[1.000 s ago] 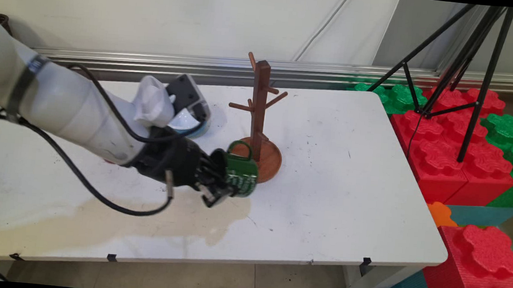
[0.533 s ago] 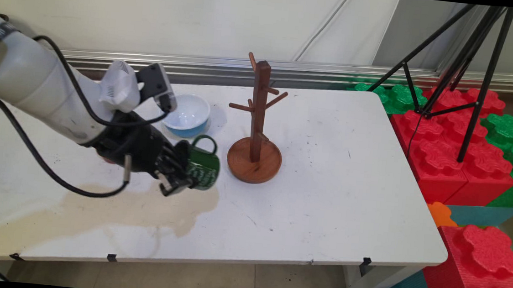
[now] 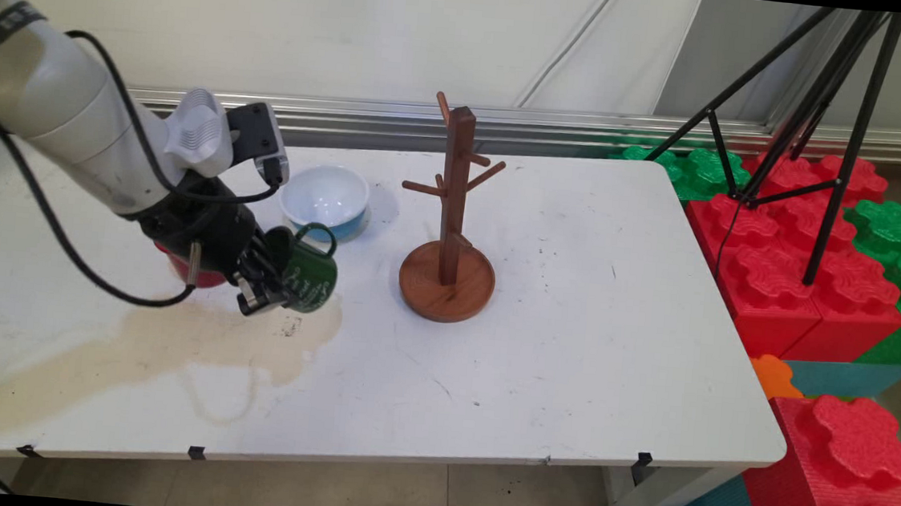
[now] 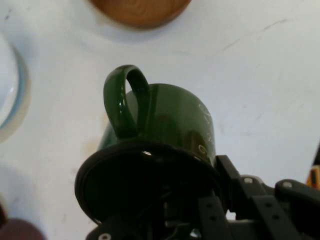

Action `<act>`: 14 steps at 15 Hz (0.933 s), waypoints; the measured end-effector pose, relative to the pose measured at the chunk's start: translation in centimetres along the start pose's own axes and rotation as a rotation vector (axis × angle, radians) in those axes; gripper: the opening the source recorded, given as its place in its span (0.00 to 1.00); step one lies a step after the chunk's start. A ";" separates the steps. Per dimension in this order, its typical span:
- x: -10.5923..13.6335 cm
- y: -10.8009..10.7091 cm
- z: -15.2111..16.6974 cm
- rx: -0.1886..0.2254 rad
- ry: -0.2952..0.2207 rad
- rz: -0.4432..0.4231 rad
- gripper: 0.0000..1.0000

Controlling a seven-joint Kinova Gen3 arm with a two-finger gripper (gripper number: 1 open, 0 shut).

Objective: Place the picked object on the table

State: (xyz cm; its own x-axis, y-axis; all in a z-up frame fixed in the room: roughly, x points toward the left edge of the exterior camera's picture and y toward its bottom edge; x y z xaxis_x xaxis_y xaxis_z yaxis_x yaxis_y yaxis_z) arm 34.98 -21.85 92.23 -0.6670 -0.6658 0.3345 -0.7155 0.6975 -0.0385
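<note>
Gripping green mug [image 3: 306, 276] by rim, jaws clamped, near bowl [image 3: 325, 200].

Bright even light, soft shadows, blurred hand view

The white bench [image 3: 576, 295] carries a wooden mug stand [image 3: 451, 229] on a round base near its middle. A white and blue bowl [image 3: 325, 200] sits to its left. A red thing [image 3: 190, 273] lies partly hidden further left. A brownish stain [image 3: 170, 343] spreads across the near left surface.
</note>
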 end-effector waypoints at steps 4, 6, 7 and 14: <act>0.6 -1.9 1.1 0.029 -0.058 0.029 0.00; 0.9 -3.1 2.1 0.047 -0.097 0.048 0.00; 1.1 -3.7 2.6 0.055 -0.116 0.059 0.00; 2.5 -6.6 6.2 0.079 -0.202 0.109 0.00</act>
State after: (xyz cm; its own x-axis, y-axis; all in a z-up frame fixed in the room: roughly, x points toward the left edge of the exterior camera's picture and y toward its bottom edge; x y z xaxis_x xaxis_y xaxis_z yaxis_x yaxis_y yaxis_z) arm 36.72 -29.80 87.46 -0.7637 -0.6324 0.1299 -0.6455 0.7507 -0.1403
